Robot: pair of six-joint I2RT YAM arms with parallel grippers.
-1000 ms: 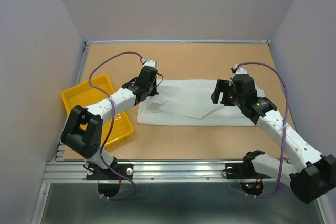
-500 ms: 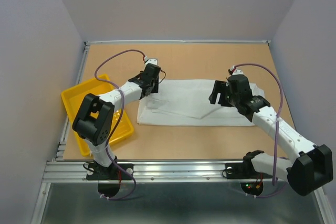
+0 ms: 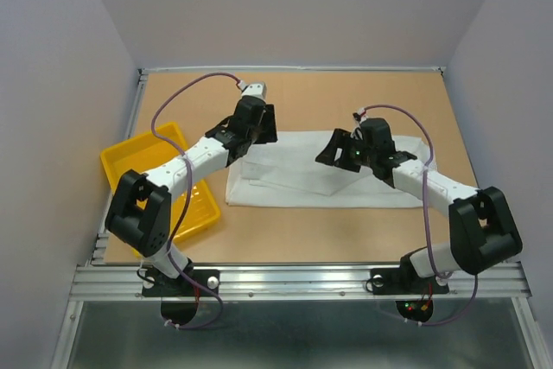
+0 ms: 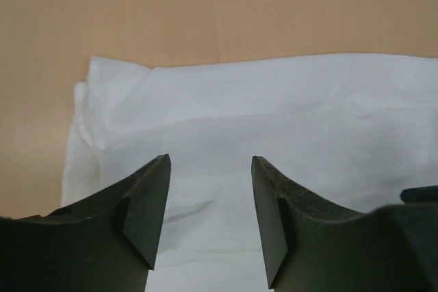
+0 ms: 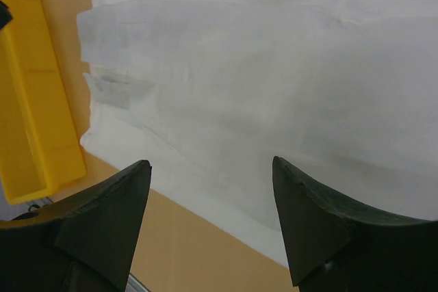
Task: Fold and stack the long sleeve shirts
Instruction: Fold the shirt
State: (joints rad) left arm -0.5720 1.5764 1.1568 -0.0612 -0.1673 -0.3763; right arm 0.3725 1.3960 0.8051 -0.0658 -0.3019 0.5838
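One long sleeve shirt (image 3: pixel 294 181) lies on the table as a flat white band, folded lengthwise. My left gripper (image 3: pixel 263 126) hovers over its far left corner. In the left wrist view that gripper (image 4: pixel 209 160) is open with only the shirt (image 4: pixel 274 107) showing between the fingers. My right gripper (image 3: pixel 331 152) hangs over the middle of the band, pointing left. In the right wrist view this gripper (image 5: pixel 210 163) is open and empty above the shirt's (image 5: pixel 260 66) near edge.
A yellow tray (image 3: pixel 143 162) sits at the table's left, close to the shirt's left end, with the left arm crossing above it; the tray (image 5: pixel 34 100) also shows in the right wrist view. Bare tan tabletop (image 3: pixel 346 97) lies behind the shirt, enclosed by grey walls.
The left gripper has opened, let go of the shirt's left end and moved toward the far side. The right gripper has swung left, from the right part to the middle.
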